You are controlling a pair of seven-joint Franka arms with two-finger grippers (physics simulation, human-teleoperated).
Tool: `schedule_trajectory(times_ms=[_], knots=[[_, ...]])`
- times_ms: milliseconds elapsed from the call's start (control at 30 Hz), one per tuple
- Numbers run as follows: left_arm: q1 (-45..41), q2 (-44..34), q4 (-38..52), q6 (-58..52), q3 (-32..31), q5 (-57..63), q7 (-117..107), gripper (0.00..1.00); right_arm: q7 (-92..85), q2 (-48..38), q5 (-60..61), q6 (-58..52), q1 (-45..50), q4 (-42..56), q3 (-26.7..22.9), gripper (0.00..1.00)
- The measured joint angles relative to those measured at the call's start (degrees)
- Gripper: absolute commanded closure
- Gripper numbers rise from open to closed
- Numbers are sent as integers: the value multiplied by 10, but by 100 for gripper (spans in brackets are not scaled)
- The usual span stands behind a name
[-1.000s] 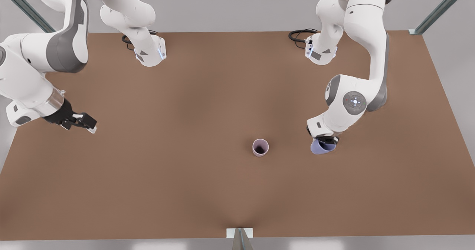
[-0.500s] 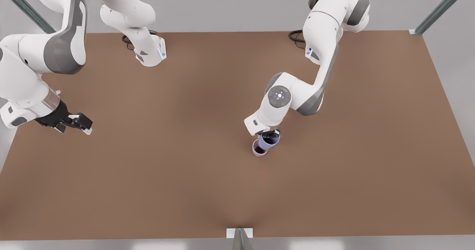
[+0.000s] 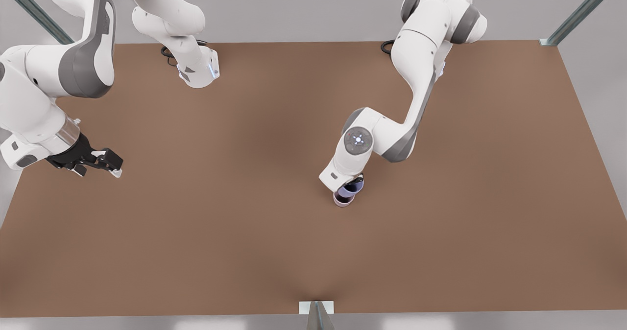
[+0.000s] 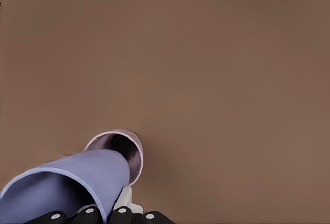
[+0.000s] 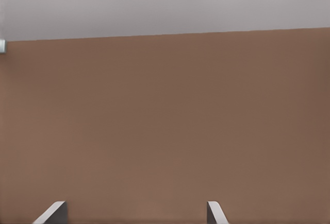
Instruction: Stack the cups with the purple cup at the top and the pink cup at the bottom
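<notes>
Purple cup (image 4: 72, 183), tilted in left gripper's (image 3: 353, 185) grip, sits just over pink cup (image 4: 119, 149) mid-surface; next: level it, lower, release; right gripper (image 3: 100, 161) waits open, far left.

The pink cup (image 3: 342, 201) near the table's (image 3: 245, 232) middle is mostly covered by the purple cup (image 3: 350, 189) and the left gripper (image 3: 353, 185) above it; in the front view just a sliver of its rim and wall shows. In the left wrist view the purple cup (image 4: 67, 185) is cut by the picture's edge and hides part of the pink cup's (image 4: 124, 147) mouth. The right gripper's fingertips (image 5: 51, 212) are cropped at the frame edge.
</notes>
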Motion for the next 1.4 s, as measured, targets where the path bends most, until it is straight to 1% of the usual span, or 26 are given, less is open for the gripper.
schedule_trajectory(times_ms=[667,700,733,833,967,1000,1033,1067,1333,1400], knots=[[0,25,10,21,0,0,-95,79,-10,-2,-4,0,-3,0,-1,0],[0,26,10,21,0,0,-97,70,-11,-1,-4,0,-3,0,-1,0],[0,27,10,22,0,0,-99,66,-11,-1,-4,0,-2,0,-1,0],[0,28,11,22,0,1,-103,58,-12,0,-4,0,-2,0,-1,0],[0,30,11,22,0,2,-108,58,-13,0,-4,2,-2,0,-1,0],[0,30,11,23,0,3,-109,51,-13,0,-4,3,-2,0,-1,0],[0,29,11,23,0,3,-110,20,-13,0,-4,3,-3,0,-1,0],[0,29,12,23,0,2,-110,0,-13,0,-4,3,-3,0,-1,0],[0,20,16,21,2,3,-108,0,-13,0,0,6,-5,0,-1,0],[0,8,17,14,4,5,-107,0,-13,0,-1,7,-5,0,-1,0]])
